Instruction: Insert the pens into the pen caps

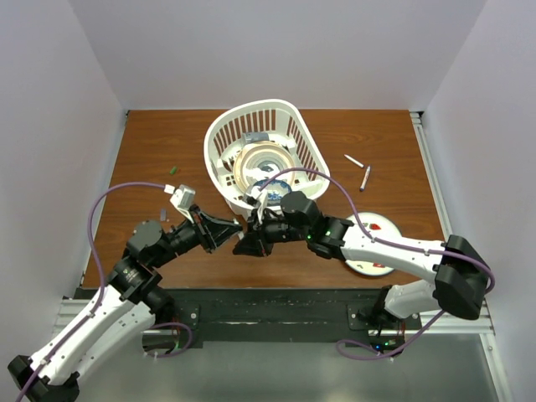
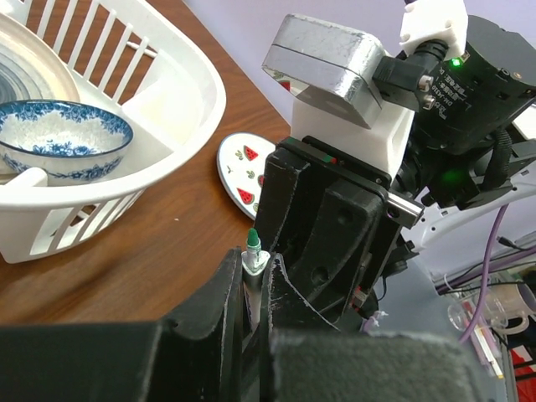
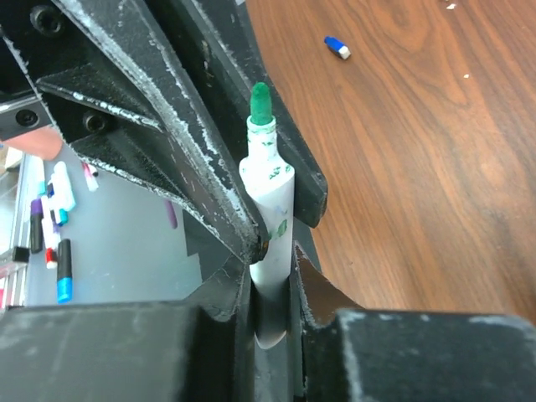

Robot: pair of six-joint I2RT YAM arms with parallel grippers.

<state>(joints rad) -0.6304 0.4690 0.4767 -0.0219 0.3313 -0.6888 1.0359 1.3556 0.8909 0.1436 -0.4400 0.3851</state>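
Brown table [image 1: 151, 142] carries the green cap [image 1: 172, 170] at far left, lying loose. My left gripper [image 2: 253, 266] is clamped on the green-tipped pen [image 3: 270, 180], tip exposed. My right gripper [image 3: 272, 283] pinches the same barrel, in my judgement a hand-over to free an arm for capping. At right lie two more pens [image 1: 365, 177].

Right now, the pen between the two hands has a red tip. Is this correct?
Not quite. The tip of the pen is green, not red; the right wrist view shows it plainly. The rest stands: the pen is between the left hand and the right hand.
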